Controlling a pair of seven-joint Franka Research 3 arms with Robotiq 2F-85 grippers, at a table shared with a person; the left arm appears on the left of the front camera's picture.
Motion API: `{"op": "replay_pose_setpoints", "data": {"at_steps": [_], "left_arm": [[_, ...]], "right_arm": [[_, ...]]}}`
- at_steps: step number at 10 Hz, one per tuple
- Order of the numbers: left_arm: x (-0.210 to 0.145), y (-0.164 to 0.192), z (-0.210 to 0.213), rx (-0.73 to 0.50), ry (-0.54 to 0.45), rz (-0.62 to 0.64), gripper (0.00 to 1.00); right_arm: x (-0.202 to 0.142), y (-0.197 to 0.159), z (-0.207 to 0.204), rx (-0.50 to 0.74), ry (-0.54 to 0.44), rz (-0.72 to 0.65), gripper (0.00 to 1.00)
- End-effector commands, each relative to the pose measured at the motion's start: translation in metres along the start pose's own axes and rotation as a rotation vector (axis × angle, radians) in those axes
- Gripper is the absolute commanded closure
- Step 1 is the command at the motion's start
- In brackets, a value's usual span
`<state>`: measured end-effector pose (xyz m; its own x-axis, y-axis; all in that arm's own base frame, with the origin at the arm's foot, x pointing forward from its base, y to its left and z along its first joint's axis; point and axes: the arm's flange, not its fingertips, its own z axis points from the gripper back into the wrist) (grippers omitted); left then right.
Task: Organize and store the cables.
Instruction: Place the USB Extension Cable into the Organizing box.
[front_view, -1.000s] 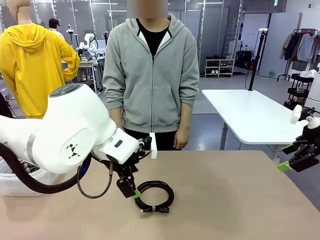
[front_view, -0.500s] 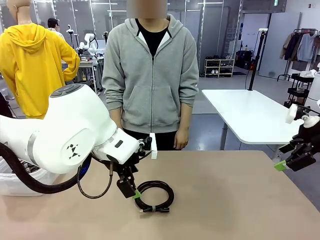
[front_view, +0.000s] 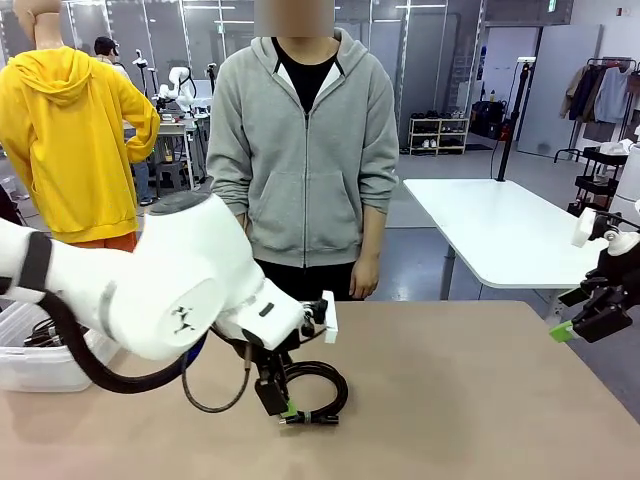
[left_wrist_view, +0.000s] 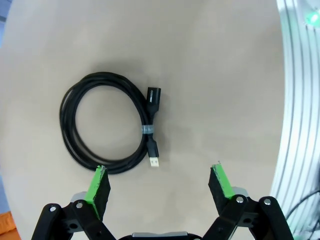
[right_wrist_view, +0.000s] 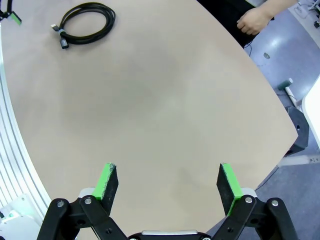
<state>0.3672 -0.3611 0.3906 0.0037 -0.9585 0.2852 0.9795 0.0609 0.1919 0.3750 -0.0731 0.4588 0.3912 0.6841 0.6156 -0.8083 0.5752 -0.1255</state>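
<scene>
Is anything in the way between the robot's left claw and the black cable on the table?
Nothing visible is. The left claw hangs open right above the coiled black cable, which lies alone on the bare tan table.

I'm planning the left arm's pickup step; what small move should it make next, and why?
Probably lower the left tool onto the cable: its jaws are open and empty, one pad already at the coil's near edge, and the cable lies flat on the table.
</scene>
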Motion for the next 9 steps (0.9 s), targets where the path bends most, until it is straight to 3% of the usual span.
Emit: {"op": "replay_pose_setpoints", "data": {"at_steps": [1, 9], "left_arm": [[0.019, 0.018, -0.010, -0.030, 0.060, 0.003, 0.00], [0.025, 0.036, -0.081, -0.163, 0.125, 0.044, 0.00]], "right_arm": [[0.003, 0.000, -0.001, -0.003, -0.007, -0.027, 0.00], [0.003, 0.000, -0.001, -0.003, -0.007, -0.027, 0.00]]}}
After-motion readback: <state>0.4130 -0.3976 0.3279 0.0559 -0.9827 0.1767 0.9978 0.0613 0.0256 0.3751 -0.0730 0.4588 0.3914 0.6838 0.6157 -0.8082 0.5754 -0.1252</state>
